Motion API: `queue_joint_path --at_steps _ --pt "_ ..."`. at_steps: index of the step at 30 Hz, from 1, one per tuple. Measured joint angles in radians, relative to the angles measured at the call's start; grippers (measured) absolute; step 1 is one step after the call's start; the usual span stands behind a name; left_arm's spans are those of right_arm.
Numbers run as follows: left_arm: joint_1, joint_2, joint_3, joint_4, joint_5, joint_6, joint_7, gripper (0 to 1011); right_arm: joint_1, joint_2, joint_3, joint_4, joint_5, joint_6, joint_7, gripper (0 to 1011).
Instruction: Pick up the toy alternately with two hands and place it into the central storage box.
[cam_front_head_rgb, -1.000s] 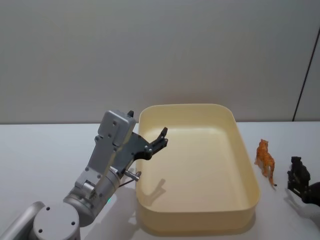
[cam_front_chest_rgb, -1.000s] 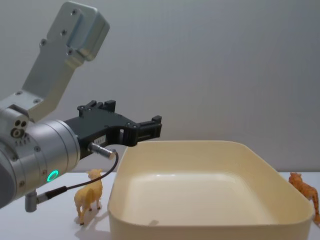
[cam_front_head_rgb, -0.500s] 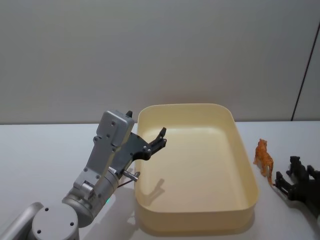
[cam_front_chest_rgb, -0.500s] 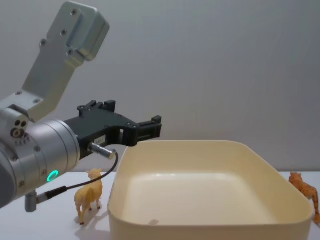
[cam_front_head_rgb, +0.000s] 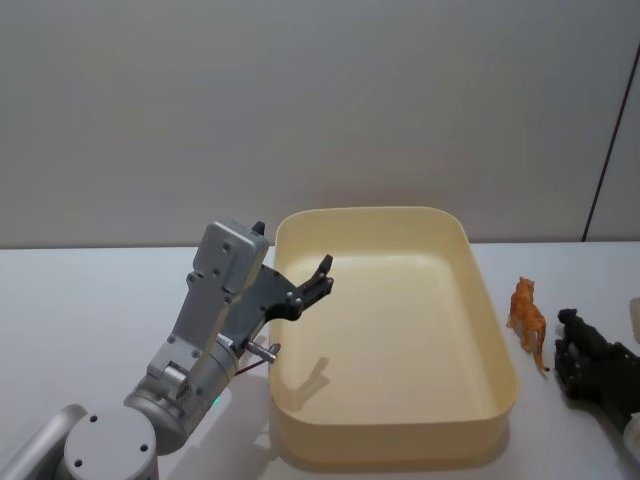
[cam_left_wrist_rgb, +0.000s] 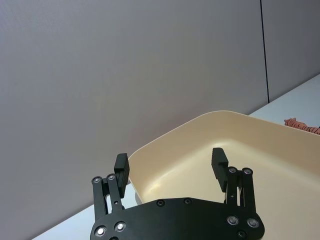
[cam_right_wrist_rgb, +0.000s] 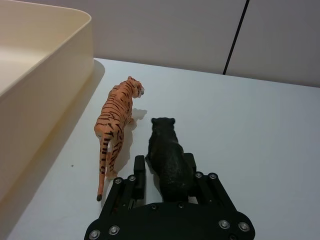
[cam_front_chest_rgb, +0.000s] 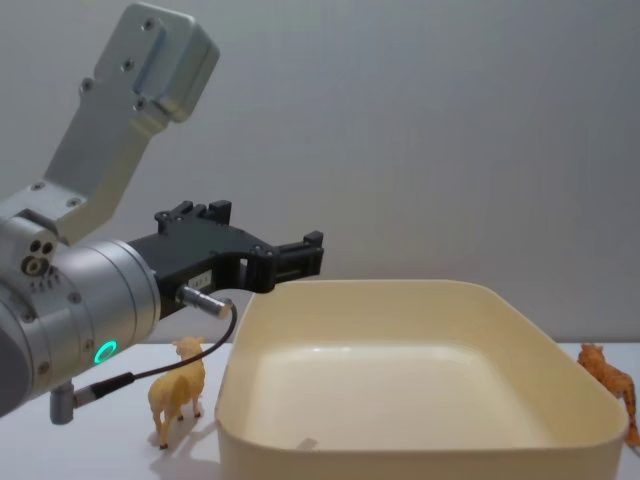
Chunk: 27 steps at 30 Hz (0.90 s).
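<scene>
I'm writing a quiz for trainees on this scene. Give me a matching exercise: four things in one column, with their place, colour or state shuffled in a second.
Things:
1. tiger toy
2. lamb toy
3. left gripper
4. black animal toy

Descriptions:
a. open, above the left edge of the storage box
b. standing left of the box
c. at the right gripper
d. orange with black stripes

Pairs: 1-d, 2-b, 3-a, 4-c
</scene>
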Motion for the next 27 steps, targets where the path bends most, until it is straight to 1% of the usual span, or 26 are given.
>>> queue_joint_path --at_steps 1,2,4,5,7,9,14,19,24,27 --pt "0.000 0.000 0.000 0.000 0.000 0.000 0.000 1001 0.002 -0.001 -0.001 0.003 0.000 0.000 0.001 425" --pt "0.000 0.000 0.000 0.000 0.000 0.000 0.000 1001 0.003 -0.002 -0.001 0.003 -0.001 0.001 0.001 425" --pt "0.000 0.000 0.000 0.000 0.000 0.000 0.000 1002 0.004 -0.002 -0.001 0.005 -0.001 0.001 0.001 387" --pt "0.000 0.000 0.000 0.000 0.000 0.000 0.000 1001 0.005 -0.003 -0.001 0.006 -0.001 0.001 0.001 342" --pt "0.000 0.000 0.000 0.000 0.000 0.000 0.000 1001 0.006 -0.003 -0.001 0.007 -0.002 0.001 0.002 318" --pt "0.000 0.000 0.000 0.000 0.000 0.000 0.000 1001 0.005 -0.004 -0.001 0.007 -0.002 0.000 0.002 262" --pt "0.000 0.000 0.000 0.000 0.000 0.000 0.000 1001 0.000 -0.002 0.001 -0.002 -0.004 -0.011 -0.004 228" --pt "0.000 0.000 0.000 0.000 0.000 0.000 0.000 1001 -0.009 0.005 0.009 -0.027 -0.012 -0.036 -0.018 228" --pt "0.000 0.000 0.000 0.000 0.000 0.000 0.000 1002 -0.014 0.014 0.018 -0.061 -0.021 -0.057 -0.025 228" --pt "0.000 0.000 0.000 0.000 0.000 0.000 0.000 1001 -0.015 0.022 0.025 -0.092 -0.029 -0.074 -0.020 228"
